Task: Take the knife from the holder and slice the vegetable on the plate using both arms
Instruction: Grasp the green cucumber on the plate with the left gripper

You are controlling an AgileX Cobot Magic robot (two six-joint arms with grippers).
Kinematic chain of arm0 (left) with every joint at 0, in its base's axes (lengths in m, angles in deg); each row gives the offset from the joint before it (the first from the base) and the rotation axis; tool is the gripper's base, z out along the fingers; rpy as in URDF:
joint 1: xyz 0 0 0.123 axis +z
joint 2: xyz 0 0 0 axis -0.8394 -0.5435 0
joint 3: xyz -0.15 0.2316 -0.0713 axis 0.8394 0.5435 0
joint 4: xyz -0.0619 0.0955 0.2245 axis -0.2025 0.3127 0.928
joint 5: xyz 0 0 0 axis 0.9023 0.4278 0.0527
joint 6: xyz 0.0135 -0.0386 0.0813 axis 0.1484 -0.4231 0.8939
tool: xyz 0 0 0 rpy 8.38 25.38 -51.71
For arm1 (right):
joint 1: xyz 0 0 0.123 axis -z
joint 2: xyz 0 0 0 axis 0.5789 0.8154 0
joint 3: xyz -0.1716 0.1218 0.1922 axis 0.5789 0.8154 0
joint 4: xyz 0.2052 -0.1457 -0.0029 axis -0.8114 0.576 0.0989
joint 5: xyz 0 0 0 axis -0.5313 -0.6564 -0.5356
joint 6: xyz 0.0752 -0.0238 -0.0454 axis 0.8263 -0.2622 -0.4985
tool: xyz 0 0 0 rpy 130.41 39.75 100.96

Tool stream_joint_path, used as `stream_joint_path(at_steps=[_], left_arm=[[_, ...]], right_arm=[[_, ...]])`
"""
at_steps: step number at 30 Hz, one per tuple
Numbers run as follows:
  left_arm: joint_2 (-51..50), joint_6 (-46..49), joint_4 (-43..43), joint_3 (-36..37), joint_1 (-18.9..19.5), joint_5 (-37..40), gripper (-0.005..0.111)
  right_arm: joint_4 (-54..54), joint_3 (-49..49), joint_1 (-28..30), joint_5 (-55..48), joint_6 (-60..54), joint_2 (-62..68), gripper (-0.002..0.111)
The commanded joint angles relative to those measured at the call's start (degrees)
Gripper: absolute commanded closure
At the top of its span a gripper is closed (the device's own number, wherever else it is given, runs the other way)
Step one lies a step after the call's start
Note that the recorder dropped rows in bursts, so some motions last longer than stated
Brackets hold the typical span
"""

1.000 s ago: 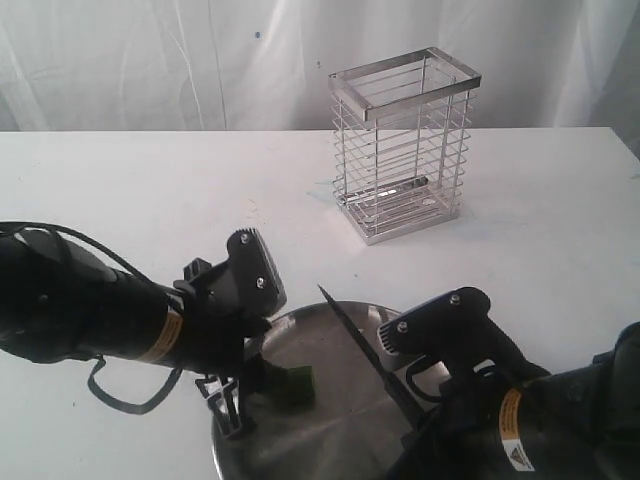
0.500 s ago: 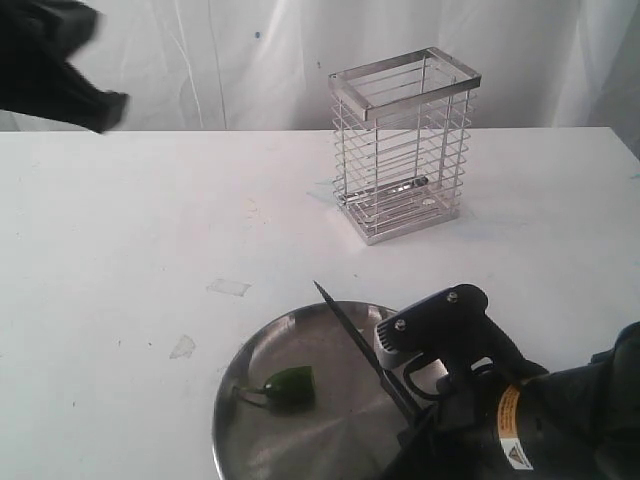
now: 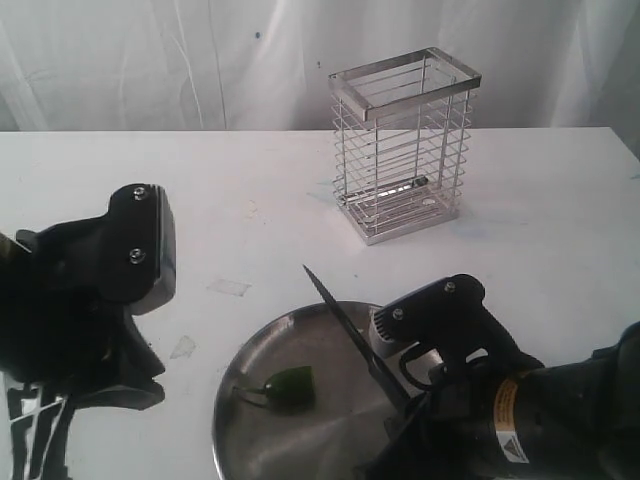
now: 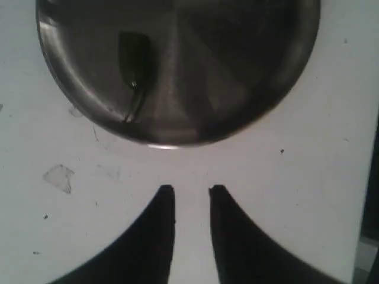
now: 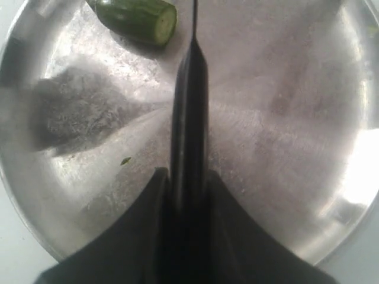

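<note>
Slicing step: my right jaws grip the knife (image 3: pixel 350 335) above the plate (image 3: pixel 300 445); left jaws hang slightly parted, empty, beside it. Next, left must steady the vegetable (image 3: pixel 290 387).

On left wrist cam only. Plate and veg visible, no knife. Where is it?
Observer: The right claw is shut on the knife, blade angled over the plate.
Operator: Veg sliced?
Observer: The vegetable shows one flat, pale cut end; I see no loose slices.
Operator: Holder?
Observer: The holder stands upright beyond the plate, no knife in it.
</note>
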State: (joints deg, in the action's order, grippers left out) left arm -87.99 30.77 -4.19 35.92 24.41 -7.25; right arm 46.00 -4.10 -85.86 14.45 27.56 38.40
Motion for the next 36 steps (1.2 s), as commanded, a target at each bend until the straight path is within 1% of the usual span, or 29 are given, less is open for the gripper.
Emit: stream_joint_path(at_steps=[1, 2, 4, 7, 14, 15, 18, 24, 32, 36], left_arm=[[-5.31, 3.68, -2.72, 0.05, -0.07, -2.92, 0.053], [-6.89, 3.72, -3.53, 0.05, -0.07, -3.83, 0.05], [-10.03, 5.92, -5.42, 0.05, -0.07, -5.56, 0.05], [-13.79, 12.44, -9.32, 0.05, -0.07, -9.17, 0.051], [-21.38, 29.64, -26.74, 0.05, -0.07, -16.25, 0.051], [-22.57, 31.96, -28.66, 0.05, -0.07, -16.82, 0.051], [-25.85, 36.89, -30.82, 0.05, -0.07, -17.54, 0.051], [-28.89, 38.61, -31.83, 0.05, -0.07, -23.25, 0.051], [-29.46, 38.84, -34.05, -0.07, -0.07, -27.52, 0.051], [-31.75, 38.84, -34.68, -0.08, -0.07, -27.41, 0.051]], right_arm=[[0.49, 0.13, 0.26, 1.03, 0.3, -0.51, 0.108], [0.49, 0.13, 0.26, 1.34, 0.3, -0.51, 0.108], [0.49, 0.13, 0.26, 2.24, 0.3, -0.51, 0.108], [0.13, 0.13, 0.26, 3.12, 0.3, -0.51, 0.108], [0.13, 0.13, 0.26, 5.29, 0.3, -0.51, 0.108], [0.13, 0.13, 0.26, 5.29, 0.3, -0.51, 0.108], [0.11, 0.13, 0.26, 5.18, 0.3, -0.51, 0.108], [0.11, 0.13, 0.26, 5.28, 0.3, -1.48, 0.108], [0.11, 0.13, 0.26, 6.35, 0.3, -2.31, 0.108], [0.11, 0.13, 0.26, 6.31, 0.3, -2.39, 0.108]])
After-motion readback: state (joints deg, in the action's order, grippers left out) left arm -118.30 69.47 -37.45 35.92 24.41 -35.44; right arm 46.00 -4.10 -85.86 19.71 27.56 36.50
